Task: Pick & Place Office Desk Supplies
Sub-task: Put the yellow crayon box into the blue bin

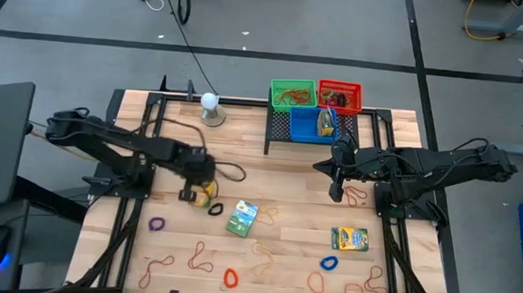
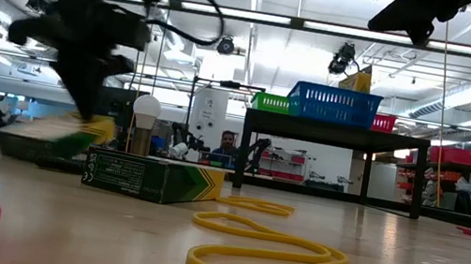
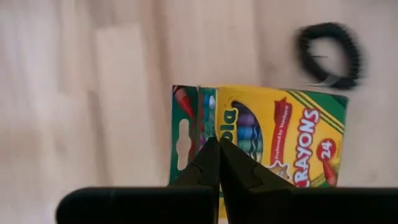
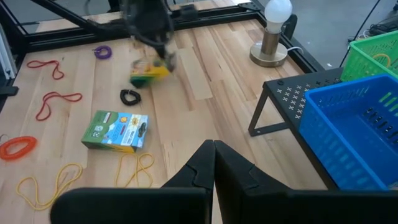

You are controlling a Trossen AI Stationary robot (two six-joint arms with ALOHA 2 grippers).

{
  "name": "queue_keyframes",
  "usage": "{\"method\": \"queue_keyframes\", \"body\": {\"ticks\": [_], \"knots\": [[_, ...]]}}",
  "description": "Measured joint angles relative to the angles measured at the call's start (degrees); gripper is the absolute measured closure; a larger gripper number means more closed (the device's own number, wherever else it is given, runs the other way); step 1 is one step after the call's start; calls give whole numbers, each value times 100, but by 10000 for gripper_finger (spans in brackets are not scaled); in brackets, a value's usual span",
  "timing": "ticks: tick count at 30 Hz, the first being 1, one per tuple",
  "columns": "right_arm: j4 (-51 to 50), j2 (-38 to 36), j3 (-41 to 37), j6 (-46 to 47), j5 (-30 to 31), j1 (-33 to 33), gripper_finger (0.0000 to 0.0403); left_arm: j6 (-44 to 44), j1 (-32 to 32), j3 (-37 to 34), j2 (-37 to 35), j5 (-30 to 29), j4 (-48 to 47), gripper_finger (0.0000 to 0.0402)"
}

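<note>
My left gripper point(image 1: 197, 190) is shut on a yellow-and-green crayon box point(image 3: 280, 124) at the table's middle left; the box also shows in the low view point(image 2: 65, 132) and the right wrist view point(image 4: 149, 71). My right gripper point(image 1: 336, 193) is shut and empty, above the table in front of the rack. A green crayon box point(image 1: 242, 218) and another crayon box point(image 1: 349, 238) lie flat on the table. A black loop point(image 1: 216, 207), a purple loop point(image 1: 157, 223), a red loop point(image 1: 230, 277), a blue loop point(image 1: 329, 262) and several rubber bands point(image 1: 202, 259) lie around them. My left gripper comes at the crayon box from above, fingers pointing down, near its green hang-tab end point(image 3: 199, 118). The fingers themselves hide the exact place of contact. The box hangs tilted below the fingers point(image 2: 84, 132), its printed face up, apparently just clear of the table.
A black mesh rack point(image 1: 280, 134) at the far middle carries green point(image 1: 294, 94), red point(image 1: 340, 95) and blue point(image 1: 313, 124) baskets. A white ball on a round stand point(image 1: 211, 107) stands left of it. Yellow bands point(image 2: 264, 250) lie near the front edge.
</note>
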Motion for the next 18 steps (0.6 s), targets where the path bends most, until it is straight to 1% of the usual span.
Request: {"method": "queue_keyframes", "body": {"ticks": [4,7,9,11,14,16,18], "knots": [[0,0,0,1,-2,0,392,1662,426,364,560,-179,317,400],[0,0,0,21,-4,0,392,2935,623,583,1012,-275,931,400],[-1,0,0,21,-14,0,392,3595,679,783,1344,-289,1372,399],[-21,0,0,21,-39,0,392,4124,671,1010,1710,-336,1644,399],[-30,0,0,21,-91,0,392,4804,574,1432,2201,-343,1707,396],[-31,0,0,21,-97,2,392,5023,494,1667,2443,-305,1716,392],[-36,0,0,21,-130,1,392,5048,414,1874,2637,-199,1707,384]]}}
